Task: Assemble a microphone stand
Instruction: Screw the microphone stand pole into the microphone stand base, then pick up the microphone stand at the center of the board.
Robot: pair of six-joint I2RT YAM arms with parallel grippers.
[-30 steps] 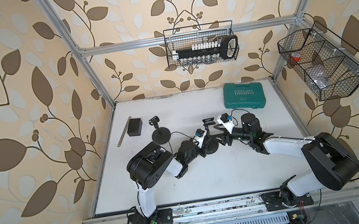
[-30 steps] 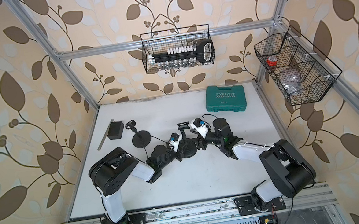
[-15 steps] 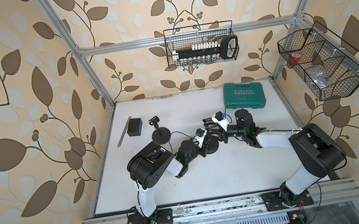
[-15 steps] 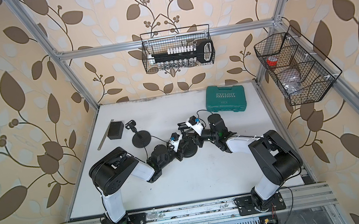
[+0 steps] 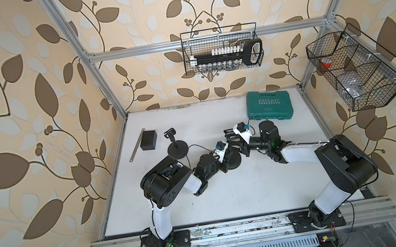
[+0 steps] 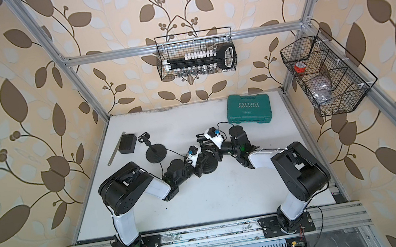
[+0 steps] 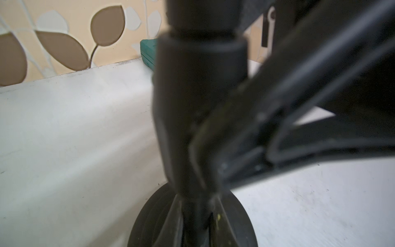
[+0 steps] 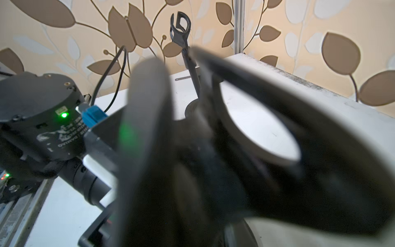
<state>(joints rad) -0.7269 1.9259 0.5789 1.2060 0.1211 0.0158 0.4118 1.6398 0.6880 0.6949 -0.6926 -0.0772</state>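
A black microphone stand stands mid-table on its round base (image 5: 236, 164) (image 6: 211, 168). In the left wrist view its pole (image 7: 201, 85) rises from the base (image 7: 149, 224). My left gripper (image 5: 226, 159) (image 7: 197, 205) is shut on the foot of the pole. My right gripper (image 5: 232, 142) (image 6: 207, 147) reaches in from the right, higher up the same pole. One of its fingers (image 7: 277, 96) lies against the pole. The right wrist view is blurred; the dark fingers (image 8: 145, 128) flank something dark, and I cannot tell how firmly they close.
A second stand with a clip (image 5: 177, 149) (image 8: 181, 25) stands at the back left beside a black box (image 5: 148, 140) and a metal ruler (image 5: 138, 145). A green case (image 5: 269, 108) lies at the back right. Wire baskets (image 5: 223, 53) (image 5: 354, 71) hang on the frame.
My right gripper has moved left and in over the stand, and its fingers have narrowed around the pole. The left gripper has kept its hold without moving.
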